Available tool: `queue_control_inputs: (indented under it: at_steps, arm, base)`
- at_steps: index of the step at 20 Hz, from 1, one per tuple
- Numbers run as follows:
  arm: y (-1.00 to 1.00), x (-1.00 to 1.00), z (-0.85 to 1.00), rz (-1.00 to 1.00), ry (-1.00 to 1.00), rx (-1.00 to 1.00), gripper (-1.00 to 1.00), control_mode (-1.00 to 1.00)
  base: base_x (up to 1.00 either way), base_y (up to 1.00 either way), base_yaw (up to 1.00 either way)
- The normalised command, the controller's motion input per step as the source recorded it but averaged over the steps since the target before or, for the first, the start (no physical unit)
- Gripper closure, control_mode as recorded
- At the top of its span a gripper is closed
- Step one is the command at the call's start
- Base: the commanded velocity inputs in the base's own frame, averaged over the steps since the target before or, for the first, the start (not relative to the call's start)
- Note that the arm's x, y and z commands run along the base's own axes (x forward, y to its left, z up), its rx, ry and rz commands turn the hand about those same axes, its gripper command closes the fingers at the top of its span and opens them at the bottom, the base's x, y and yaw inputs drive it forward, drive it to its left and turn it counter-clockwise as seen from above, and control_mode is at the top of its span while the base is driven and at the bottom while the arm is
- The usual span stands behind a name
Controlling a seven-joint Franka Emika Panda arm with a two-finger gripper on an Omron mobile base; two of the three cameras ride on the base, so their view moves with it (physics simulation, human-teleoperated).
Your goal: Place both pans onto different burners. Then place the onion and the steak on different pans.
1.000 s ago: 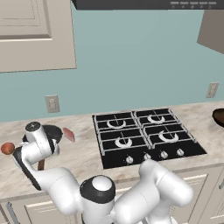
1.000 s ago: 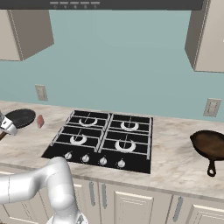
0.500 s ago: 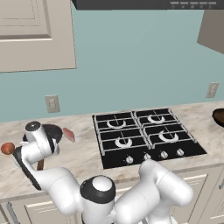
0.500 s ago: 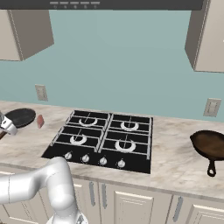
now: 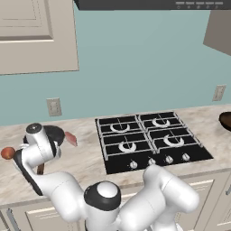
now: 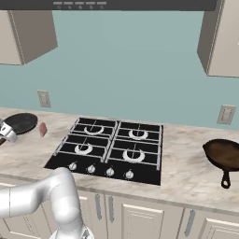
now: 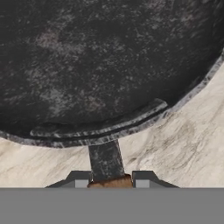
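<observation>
gripper clamped on the black pan's handle

the gripper (image 7: 111, 180) has its fingers closed narrowly on the brown handle of the black pan (image 7: 105, 65), which is lifted just off the counter (image 5: 85, 158) left of the cooktop (image 5: 149, 140). the steak (image 5: 71, 138) lies just beside that pan, the onion (image 5: 7, 153) at the counter's far left. the reddish-brown pan (image 6: 225, 154) rests well to the right of the burners (image 6: 84, 149).

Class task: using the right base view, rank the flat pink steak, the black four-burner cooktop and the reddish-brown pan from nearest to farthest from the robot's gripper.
1. Flat pink steak, just right of the gripper.
2. Black four-burner cooktop, mid-counter.
3. Reddish-brown pan, far right.
</observation>
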Motion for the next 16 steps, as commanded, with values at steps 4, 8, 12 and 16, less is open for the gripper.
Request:
queue_control_inputs:
  at_steps: [4,8,12,16]
  arm:
    - [0.0,-0.1,0.17,0.0,0.0,0.0,1.0,-1.0]
    - [-0.02,-0.13,0.19,0.0,0.0,0.0,1.0,-1.0]
    - [-0.1,-0.13,0.23,0.0,0.0,0.0,1.0,-1.0]
    - [-0.12,-0.13,0.26,0.0,-0.02,0.0,1.0,-1.0]
  base:
    - [0.0,0.0,0.0]
    - [0.0,0.0,0.0]
    - [0.0,0.0,0.0]
    - [0.0,0.0,0.0]
